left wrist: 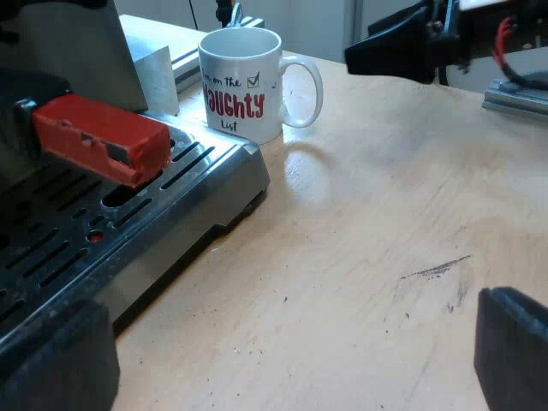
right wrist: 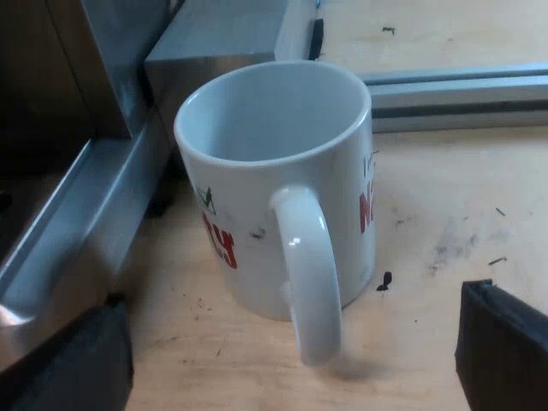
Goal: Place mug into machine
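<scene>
While my right gripper [right wrist: 287,360] hangs with its fingers spread wide and nothing between them, the white mug [right wrist: 274,171] stands upright on the bench [right wrist: 445,223] just ahead, its handle turned toward that gripper. The mug is empty, and red lettering runs round its side. It sits just beside the espresso machine [right wrist: 77,223], close to the steel base and off the drip tray [left wrist: 128,227]. An aluminium rail [right wrist: 454,90] lies on the bench beyond the mug. My left gripper [left wrist: 282,360] is likewise open and holds nothing, low over the bench at the drip tray's corner. The holder's red handle end [left wrist: 98,137] juts out over the slotted tray.
</scene>
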